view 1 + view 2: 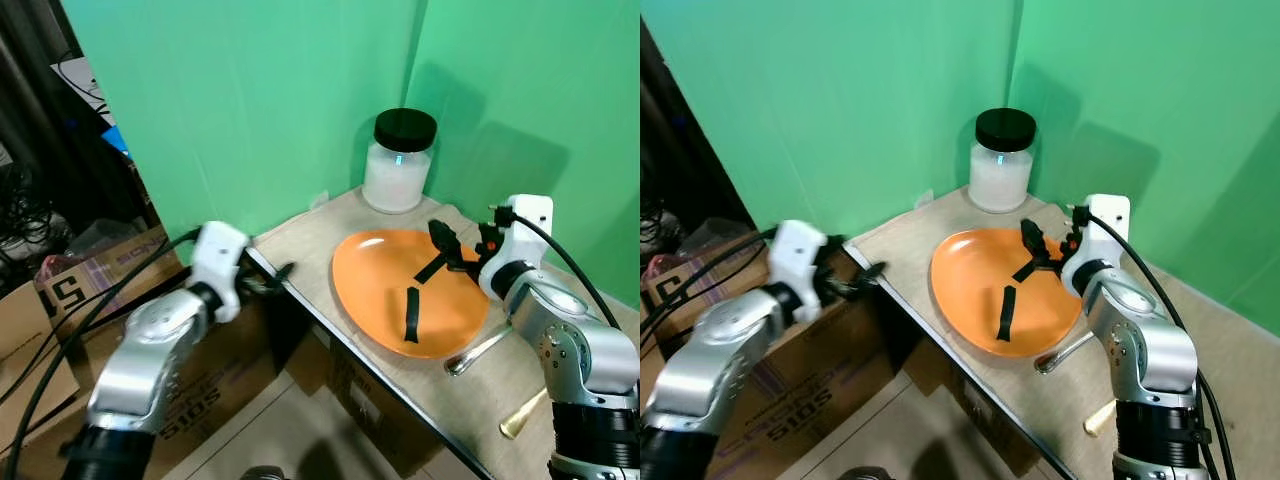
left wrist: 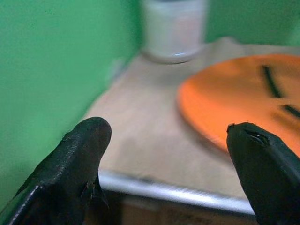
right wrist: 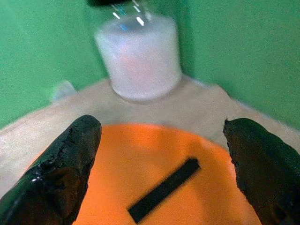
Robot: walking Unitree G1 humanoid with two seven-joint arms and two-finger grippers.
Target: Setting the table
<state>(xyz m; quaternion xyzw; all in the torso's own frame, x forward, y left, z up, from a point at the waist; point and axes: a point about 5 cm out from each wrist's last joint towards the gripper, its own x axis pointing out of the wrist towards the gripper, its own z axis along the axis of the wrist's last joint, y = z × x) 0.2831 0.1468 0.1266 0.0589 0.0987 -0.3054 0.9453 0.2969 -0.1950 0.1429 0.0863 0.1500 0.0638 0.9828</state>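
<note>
Far left of the head views: cardboard boxes [image 1: 60, 290] on the floor, cables trailing over them. Left hand [image 1: 278, 276] sat left of center in the frame, at the counter's [image 1: 305, 240] near left edge, fingers [image 2: 75, 164] spread apart, nothing between them. Its wrist view looked across the bare counter toward the plate and jar.

Center: orange plate [image 1: 385, 285] lay flat on the counter. Two short black strips [image 1: 411, 314] were visible over it, one lying toward the plate's lower middle, the other angled up toward the right hand; couldn't tell what they were. Behind the plate, upper center of the frame, a white jar [image 1: 398, 170] with a black lid [image 1: 404, 128] stood upright in the corner against the green backdrop [image 1: 250, 110], apart from the plate's rim.

Right: right hand [image 1: 445, 250] hovered over the plate's upper right edge, fingers [image 3: 61, 168] wide apart, gripping nothing. Lower right of the plate, a silver utensil [image 1: 478, 352] lay on the counter just beside the rim, and a gold-coloured handle [image 1: 522, 416] lay further toward the lower right corner, partly hidden by the arm.
</note>
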